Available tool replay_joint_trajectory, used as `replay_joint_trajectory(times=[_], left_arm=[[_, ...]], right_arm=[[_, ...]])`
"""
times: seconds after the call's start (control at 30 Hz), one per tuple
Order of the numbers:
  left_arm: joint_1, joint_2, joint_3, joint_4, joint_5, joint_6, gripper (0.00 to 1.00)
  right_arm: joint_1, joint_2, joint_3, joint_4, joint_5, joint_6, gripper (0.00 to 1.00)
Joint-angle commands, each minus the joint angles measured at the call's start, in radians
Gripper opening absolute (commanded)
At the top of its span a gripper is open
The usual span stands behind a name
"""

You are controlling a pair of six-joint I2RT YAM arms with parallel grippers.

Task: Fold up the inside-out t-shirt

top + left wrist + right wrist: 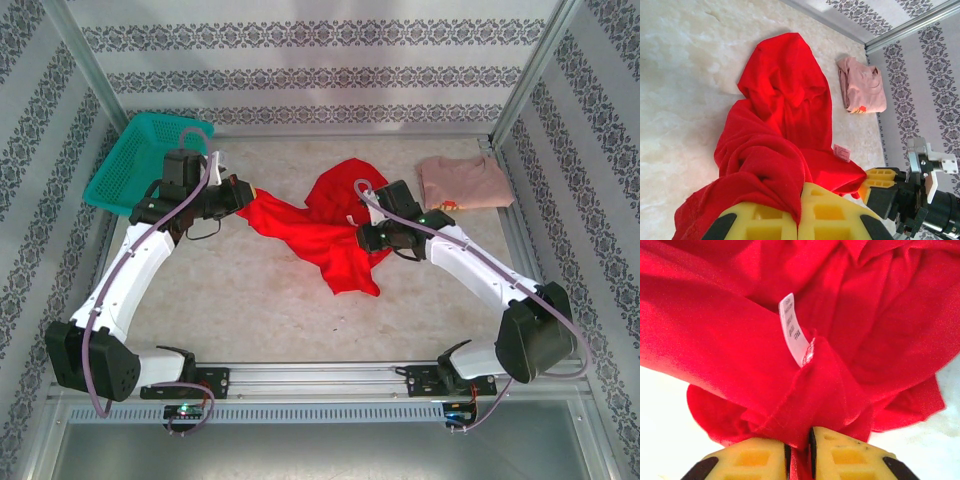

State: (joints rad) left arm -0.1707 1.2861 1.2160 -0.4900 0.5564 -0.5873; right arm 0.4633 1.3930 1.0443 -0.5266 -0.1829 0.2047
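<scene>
Pinching t-shirt edge is left tool; part open around its cloth is right tool (open table nearer).

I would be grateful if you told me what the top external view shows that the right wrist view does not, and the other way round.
The top external view gives the wider scene: the teal basket at far left, the pale pink shirt at far right, and the left tool shut on one end of the red t-shirt. The right wrist view gives close detail: the white label sewn at a seam, its print too small to read. Both share the crumpled t-shirt and the right tool part open around a bunch of its cloth.
</scene>
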Motion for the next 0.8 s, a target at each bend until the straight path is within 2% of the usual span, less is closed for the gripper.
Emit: replay_joint_trajectory(times=[0.0,0.2,0.23,0.3,0.4,0.5,0.63,0.77], left_arm=[[-0.011,-0.019,0.013,-0.015,0.008,0.027,0.0],[-0.011,-0.02,0.01,-0.012,0.002,0.029,0.0],[-0.01,-0.019,0.012,-0.013,0.001,0.031,0.0],[-0.011,-0.016,0.014,-0.018,0.0,0.037,0.0],[-0.011,-0.016,0.014,-0.017,0.002,0.04,0.0],[-0.011,-0.018,0.011,-0.013,0.001,0.038,0.0],[-0.011,-0.016,0.017,-0.023,-0.004,0.049,0.0],[-0.002,-0.024,0.046,-0.046,-0.036,0.061,0.0]], right_arm=[[-0.044,-0.006,-0.032,0.066,-0.145,0.027,0.22],[-0.054,0.022,-0.043,0.068,-0.123,0.024,0.12],[-0.055,0.016,-0.044,0.069,-0.124,0.025,0.14],[-0.086,-0.015,-0.061,0.114,-0.195,0.048,0.25],[-0.132,-0.03,-0.078,0.185,-0.296,0.096,0.26],[-0.126,0.002,-0.071,0.189,-0.279,0.097,0.1],[-0.122,-0.004,-0.048,0.172,-0.243,0.061,0.02],[-0.15,-0.148,-0.023,0.199,-0.182,0.03,0.0]])
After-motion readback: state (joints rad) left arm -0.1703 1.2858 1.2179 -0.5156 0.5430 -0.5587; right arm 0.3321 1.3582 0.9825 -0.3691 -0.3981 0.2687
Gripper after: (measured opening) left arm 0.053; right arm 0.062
